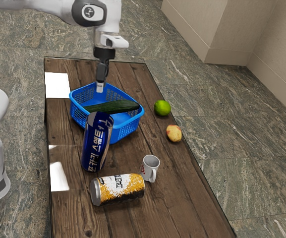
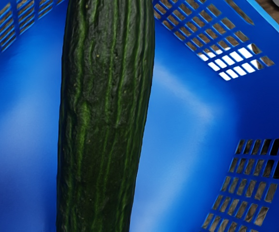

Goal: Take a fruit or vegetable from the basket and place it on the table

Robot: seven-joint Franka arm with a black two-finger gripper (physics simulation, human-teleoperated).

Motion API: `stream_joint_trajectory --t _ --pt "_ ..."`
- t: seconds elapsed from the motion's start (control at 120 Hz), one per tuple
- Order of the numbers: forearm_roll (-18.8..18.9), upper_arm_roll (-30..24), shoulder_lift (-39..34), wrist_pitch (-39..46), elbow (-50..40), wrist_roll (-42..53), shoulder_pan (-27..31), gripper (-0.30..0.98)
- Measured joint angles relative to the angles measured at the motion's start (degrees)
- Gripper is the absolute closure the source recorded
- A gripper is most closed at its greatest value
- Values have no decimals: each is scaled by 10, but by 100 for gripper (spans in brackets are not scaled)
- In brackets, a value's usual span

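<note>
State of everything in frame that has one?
Basket: upright, open-topped
Cucumber: in basket, unheld
End effector: above cucumber, empty
Mug: upright
Yellow can: on its side
Blue can: pose unclear
Green fruit: loose on table

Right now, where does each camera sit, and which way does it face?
Exterior view: off to my arm's side, above the table, looking down across it; my arm enters from the exterior view's upper left, ending in my gripper.
Wrist view: on my hand, looking down into the blue basket at the cucumber.
Shared: the basket and cucumber, seen whole in one, close up in the other.
</note>
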Motion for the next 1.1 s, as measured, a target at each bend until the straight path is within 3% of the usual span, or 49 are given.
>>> stream_joint_trajectory --t 0.208,0.35,0.567,1.1 --pt "6 -1 22 13 -11 -19 -4 0" --pt "51 -41 22 24 -13 -34 2 0" --pt "124 -52 20 37 -14 -61 3 0" --pt "134 -60 25 70 -53 -113 -4 0"
